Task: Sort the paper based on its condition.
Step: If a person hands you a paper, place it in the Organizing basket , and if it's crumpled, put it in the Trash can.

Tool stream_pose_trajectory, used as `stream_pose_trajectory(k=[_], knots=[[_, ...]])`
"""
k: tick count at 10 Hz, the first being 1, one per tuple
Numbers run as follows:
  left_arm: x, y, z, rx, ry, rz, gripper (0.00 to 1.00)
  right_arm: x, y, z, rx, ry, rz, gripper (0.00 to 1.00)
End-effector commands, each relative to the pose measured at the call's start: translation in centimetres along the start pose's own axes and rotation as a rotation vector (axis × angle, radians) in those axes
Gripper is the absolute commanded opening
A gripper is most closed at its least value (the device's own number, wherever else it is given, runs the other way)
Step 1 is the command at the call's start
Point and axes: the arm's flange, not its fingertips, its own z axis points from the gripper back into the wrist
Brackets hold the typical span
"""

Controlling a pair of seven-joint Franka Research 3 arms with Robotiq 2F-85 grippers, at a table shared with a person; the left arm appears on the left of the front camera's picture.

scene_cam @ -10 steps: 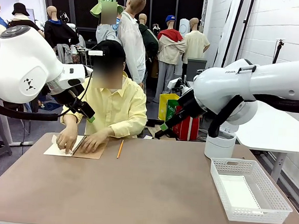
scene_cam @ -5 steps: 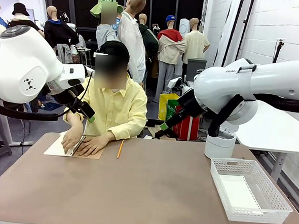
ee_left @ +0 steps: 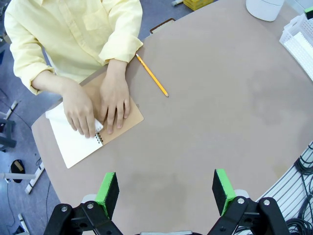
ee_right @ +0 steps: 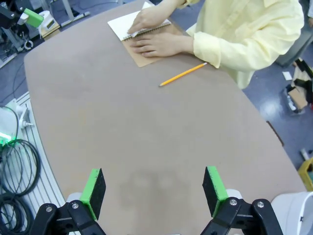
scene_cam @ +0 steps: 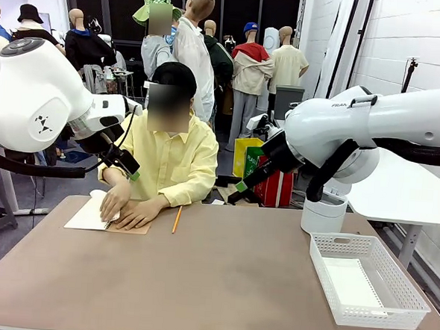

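Observation:
A white page (scene_cam: 88, 215) lies open on a spiral notebook at the table's far left, and one of the person's hands (scene_cam: 117, 202) presses on it at the spiral, the other on the tan cover. The page's far corner curls up. The left wrist view shows the same page (ee_left: 73, 143) beside the tan cover (ee_left: 131, 113). A smooth white sheet (scene_cam: 351, 284) seems to lie in the basket (scene_cam: 414, 296). My left gripper (scene_cam: 130, 168) hangs open above the notebook, holding nothing (ee_left: 165, 193). High over the table's far middle, my right gripper (scene_cam: 236, 190) also stands open and holds nothing (ee_right: 154, 192).
A yellow pencil (scene_cam: 176, 219) lies just right of the notebook. The white mesh basket stands at the front right. A white bin stands behind the basket. The person sits at the far left edge.
The person's hand has slid across the page toward the spiral, and the page's far corner has lifted. Neither arm has moved.

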Motion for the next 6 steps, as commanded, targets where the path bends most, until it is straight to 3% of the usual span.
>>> stream_pose_trajectory(k=[1,6], knots=[[-0.03,0.10,0.05,-0.001,-0.001,0.000,1.00,-0.08,0.02,0.07,-0.004,0.006,0.002,1.00],[-0.03,0.10,0.05,-0.001,-0.001,0.000,1.00,-0.08,0.02,0.07,-0.004,0.006,0.002,1.00]])
